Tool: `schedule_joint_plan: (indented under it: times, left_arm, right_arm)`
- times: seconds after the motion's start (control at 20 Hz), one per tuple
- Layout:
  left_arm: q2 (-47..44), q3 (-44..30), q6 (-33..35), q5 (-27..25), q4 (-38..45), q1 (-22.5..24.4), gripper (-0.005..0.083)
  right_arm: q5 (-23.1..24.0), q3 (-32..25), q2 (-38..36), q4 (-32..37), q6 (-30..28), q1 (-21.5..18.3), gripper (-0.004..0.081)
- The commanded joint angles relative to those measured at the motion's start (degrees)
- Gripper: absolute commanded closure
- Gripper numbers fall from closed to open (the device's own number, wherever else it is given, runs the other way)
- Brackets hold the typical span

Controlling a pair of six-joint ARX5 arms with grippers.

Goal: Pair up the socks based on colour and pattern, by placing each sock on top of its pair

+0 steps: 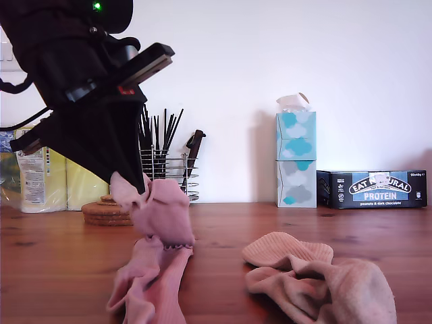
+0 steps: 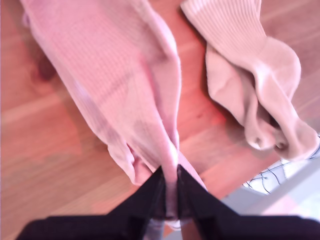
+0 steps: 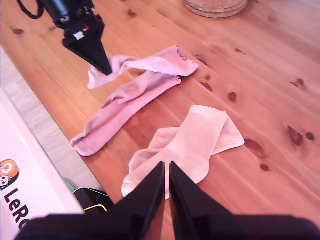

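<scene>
Tissue boxes (image 1: 295, 159) — protein-bar box (image 1: 372, 189) — cork mats (image 1: 106, 210)

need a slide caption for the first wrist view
My first pincer pinches a pink sock above the wooden table, with beige socks lying beside it.

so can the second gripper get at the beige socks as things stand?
Probably yes. My second gripper, shut and empty, hangs right above the beige socks, nothing between. My first gripper holds a pink sock off to the side.
</scene>
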Motion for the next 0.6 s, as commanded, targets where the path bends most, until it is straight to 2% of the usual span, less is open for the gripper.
schedule_joint_plan:
  times: [0.0, 0.2, 0.4, 0.55]
  left_arm:
    - [0.48, 2.97, -0.37, -1.64, 0.85, -0.04, 0.0797]
    - [0.48, 10.88, -0.13, -5.20, -0.24, 1.22, 0.0797]
    - [0.48, 17.94, 2.01, -6.99, -8.85, 1.29, 0.0797]
    - [0.48, 18.84, 2.27, -7.72, -14.93, 1.07, 0.0797]
  right_arm:
    - [-0.52, -0.59, -0.46, 0.37, -0.11, 0.24, 0.0783]
    - [-1.46, -0.59, -0.46, 0.37, -0.11, 0.24, 0.0783]
    - [-1.62, -0.59, -0.46, 0.39, -0.11, 0.24, 0.0783]
    - [-1.84, -0.59, -0.46, 0.42, -0.11, 0.24, 0.0783]
